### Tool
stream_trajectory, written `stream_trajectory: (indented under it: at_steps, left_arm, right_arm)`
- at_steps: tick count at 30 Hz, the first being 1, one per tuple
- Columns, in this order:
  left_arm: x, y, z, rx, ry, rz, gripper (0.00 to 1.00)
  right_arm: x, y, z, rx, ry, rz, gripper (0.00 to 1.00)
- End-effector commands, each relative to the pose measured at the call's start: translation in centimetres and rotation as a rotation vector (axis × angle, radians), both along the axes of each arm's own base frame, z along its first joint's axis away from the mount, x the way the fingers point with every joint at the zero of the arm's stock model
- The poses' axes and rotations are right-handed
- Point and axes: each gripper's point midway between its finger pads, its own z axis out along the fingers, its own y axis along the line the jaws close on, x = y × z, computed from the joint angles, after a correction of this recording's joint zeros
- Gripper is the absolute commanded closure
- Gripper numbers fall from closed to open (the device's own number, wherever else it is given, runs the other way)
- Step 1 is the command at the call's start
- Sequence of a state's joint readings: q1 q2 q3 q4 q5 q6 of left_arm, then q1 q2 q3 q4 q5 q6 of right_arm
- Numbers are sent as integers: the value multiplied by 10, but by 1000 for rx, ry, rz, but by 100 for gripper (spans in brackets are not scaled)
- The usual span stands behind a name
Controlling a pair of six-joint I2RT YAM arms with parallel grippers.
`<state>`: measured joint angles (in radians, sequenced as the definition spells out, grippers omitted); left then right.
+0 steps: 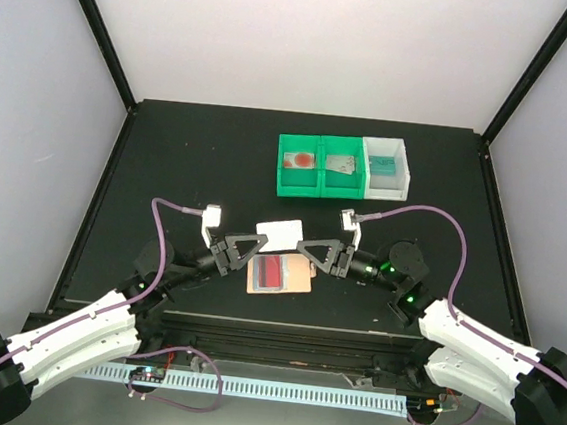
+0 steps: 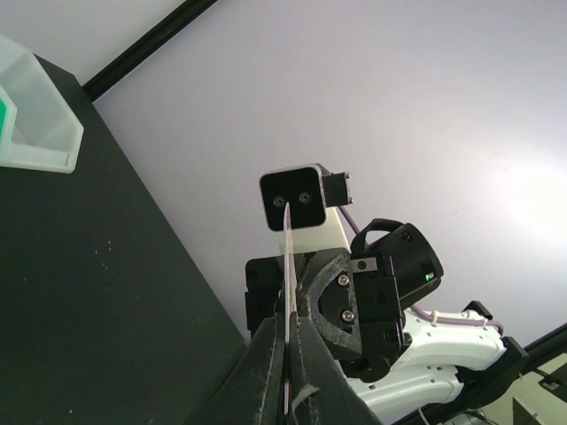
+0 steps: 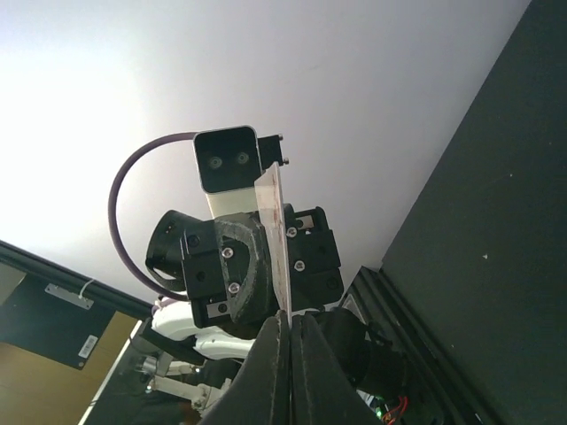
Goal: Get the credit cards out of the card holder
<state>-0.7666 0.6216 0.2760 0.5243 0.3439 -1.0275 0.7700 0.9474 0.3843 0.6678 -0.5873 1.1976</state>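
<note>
The card holder [image 1: 297, 280] lies open and flat on the black table, peach-orange, with a red panel showing on its left half. Just above it hangs a white credit card [image 1: 281, 234], pinched from both sides. My left gripper [image 1: 260, 241] is shut on its left edge and my right gripper [image 1: 301, 247] is shut on its right edge. In the left wrist view the card [image 2: 288, 252] runs edge-on out of my shut left gripper [image 2: 291, 320]. The right wrist view shows the same card [image 3: 277, 235] rising from my shut right gripper [image 3: 291, 317].
At the back stand three bins side by side. The left green bin [image 1: 279, 162] holds a pale red-blotched card, the second green bin [image 1: 324, 168] a silver-grey one, and the white bin [image 1: 368, 167] a teal one. The table's near edge lies close in front of the holder.
</note>
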Motion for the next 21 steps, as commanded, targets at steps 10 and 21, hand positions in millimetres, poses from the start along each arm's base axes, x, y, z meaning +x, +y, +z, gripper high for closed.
stream_trajectory:
  at_steps: [10,21]
  left_arm:
    - [12,15,-17,134,21,123,17]
    - [27,57,-43,453,1,346,1]
  right_arm:
    - [24,-13,-1,-118,-80,-175,99]
    - [98,-46,10,-398,-181,-387,99]
